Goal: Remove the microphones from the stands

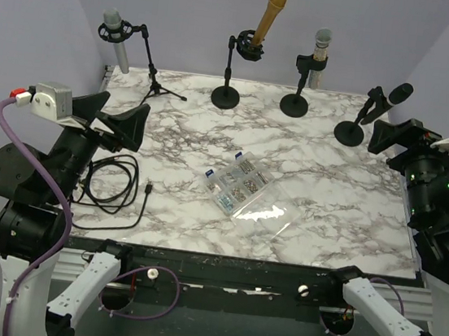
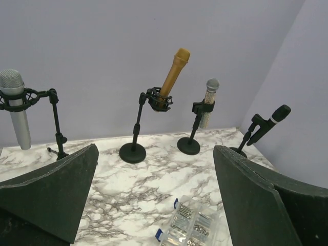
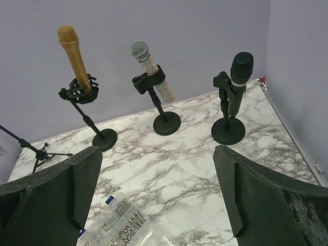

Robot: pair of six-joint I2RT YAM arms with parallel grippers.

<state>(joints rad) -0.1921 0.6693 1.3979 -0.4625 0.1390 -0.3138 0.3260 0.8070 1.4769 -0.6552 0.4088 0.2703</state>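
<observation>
On the left, the left gripper [image 2: 155, 154] hangs with its jaws spread wide and nothing between them, above a coiled black cable [image 1: 112, 183] on the marble table [image 1: 342, 207]. Four microphones sit in stands along the far edge. A silver microphone [image 1: 116, 36] is upright in a shock mount on a tripod stand [image 1: 151, 61]. A gold microphone [image 1: 269, 16] leans right on a round-base stand [image 1: 226, 97]. In front of it, mid-table, lies a clear box [image 1: 239, 184] of screws. A glittery microphone [image 1: 320, 57] stands upright in a clip stand [image 1: 294, 105]. Farthest right, a black microphone [image 1: 393, 97] tilts in a short stand [image 1: 349, 133]. The right gripper [image 3: 156, 154] is near it, jaws apart and empty.
</observation>
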